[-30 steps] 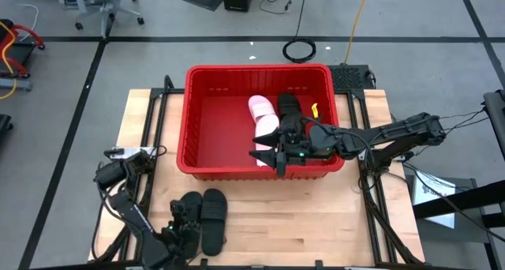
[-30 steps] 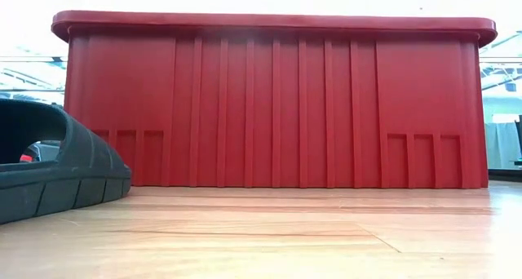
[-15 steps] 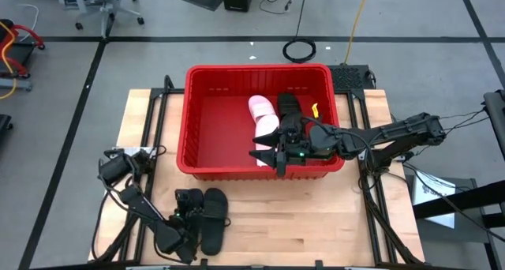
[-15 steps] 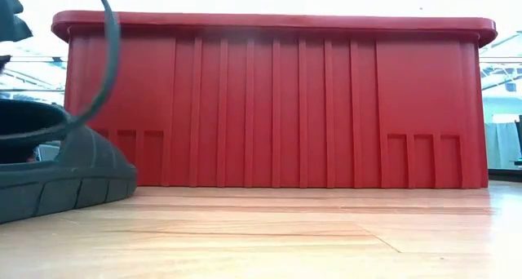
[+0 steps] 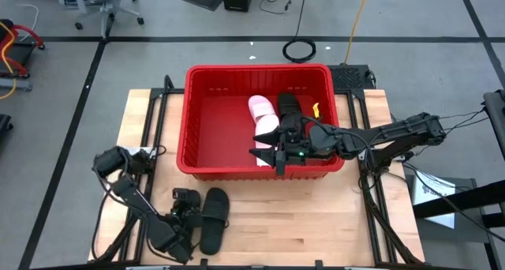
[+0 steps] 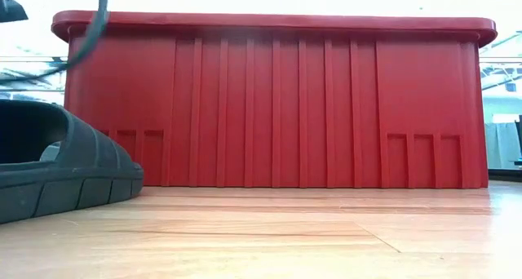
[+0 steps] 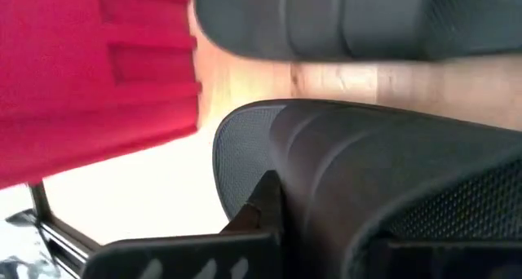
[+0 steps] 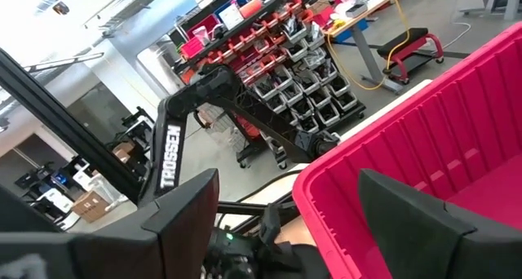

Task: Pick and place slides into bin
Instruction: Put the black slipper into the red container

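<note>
1. A large red bin (image 5: 207,128) sits at the upper centre of the overhead frame, on a wooden counter (image 5: 316,215).
2. Inside the bin, toward its right half, lie a pale pink slide (image 5: 263,112) and a black slide (image 5: 288,106) beside it. The bin's left half shows bare red floor.
3. The right hand (image 5: 267,154) hangs over the bin's lower wall, right of centre, fingers spread wide with nothing between them.
4. Two black slides lie side by side on the counter at the lower left of the frame, below the bin and apart from it: the left black slide (image 5: 185,204) and the right black slide (image 5: 214,219).
5. The left hand (image 5: 183,219) is clamped shut on the left black slide, close to the counter's lower edge.
6. The counter is bare wood across the lower right and in a strip left of the bin.
7. At counter level, the bin's slotted wall (image 6: 277,99) fills most of the frame, with a black slide (image 6: 61,173) at the left edge.
</note>
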